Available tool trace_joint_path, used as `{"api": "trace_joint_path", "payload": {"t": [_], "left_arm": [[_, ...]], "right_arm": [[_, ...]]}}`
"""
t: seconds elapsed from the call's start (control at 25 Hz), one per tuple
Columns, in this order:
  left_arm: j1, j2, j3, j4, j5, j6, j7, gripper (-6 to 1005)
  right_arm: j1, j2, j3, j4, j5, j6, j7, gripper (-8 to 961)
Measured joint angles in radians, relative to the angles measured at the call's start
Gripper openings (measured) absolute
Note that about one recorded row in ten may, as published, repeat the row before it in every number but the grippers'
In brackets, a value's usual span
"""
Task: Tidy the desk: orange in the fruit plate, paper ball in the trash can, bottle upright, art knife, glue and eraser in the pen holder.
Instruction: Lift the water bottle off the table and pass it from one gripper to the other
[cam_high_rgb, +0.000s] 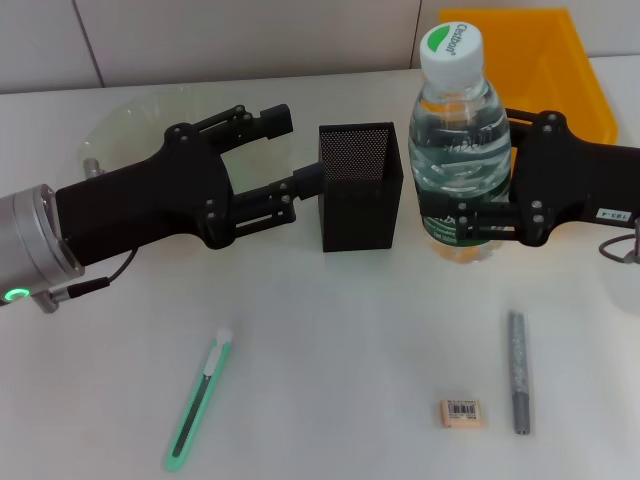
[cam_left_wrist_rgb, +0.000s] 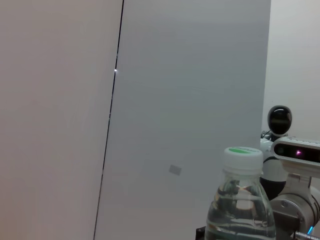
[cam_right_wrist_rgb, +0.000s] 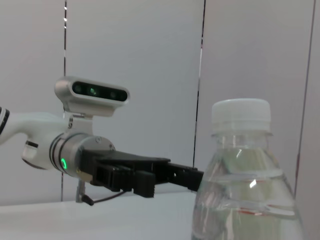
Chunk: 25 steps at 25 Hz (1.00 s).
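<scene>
Bottle (cam_high_rgb: 458, 150) is held upright right of centre in the head view, cap up, long axis vertical, in the air above the white desk (cam_high_rgb: 330, 340). The right gripper (cam_high_rgb: 480, 215) reaches in from the right edge of the frame at label height, its jaws closed on the bottle's lower body. Just left of the bottle stands the black mesh pen holder (cam_high_rgb: 360, 185), open top upward. The left gripper (cam_high_rgb: 275, 155) comes in from the left edge, jaws spread open and empty, tips just beside the holder's left wall.

Along the lower part of the frame lie three items: a green art knife (cam_high_rgb: 200, 405) at lower left, long axis running near to far with a slight tilt; an eraser (cam_high_rgb: 461, 412) at lower right; a grey glue stick (cam_high_rgb: 518, 372) just right of the eraser, also lying near to far. The knife lies nearer the left gripper, the eraser and glue nearer the right. An orange bin (cam_high_rgb: 570, 60) sits at upper right, a clear plate (cam_high_rgb: 130, 125) at upper left.
</scene>
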<state>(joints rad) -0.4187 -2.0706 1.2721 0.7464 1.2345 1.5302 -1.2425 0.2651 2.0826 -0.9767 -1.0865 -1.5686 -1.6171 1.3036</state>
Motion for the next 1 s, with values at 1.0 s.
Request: {"api": "trace_joint_path", "payload": {"t": [1.0], "left_arm": [[-0.001, -0.002, 0.013, -0.047, -0.140, 0.005, -0.003, 742]], "right_arm": [[0.126, 0.001, -0.035, 0.230, 0.040, 0.085, -0.047, 759]]}}
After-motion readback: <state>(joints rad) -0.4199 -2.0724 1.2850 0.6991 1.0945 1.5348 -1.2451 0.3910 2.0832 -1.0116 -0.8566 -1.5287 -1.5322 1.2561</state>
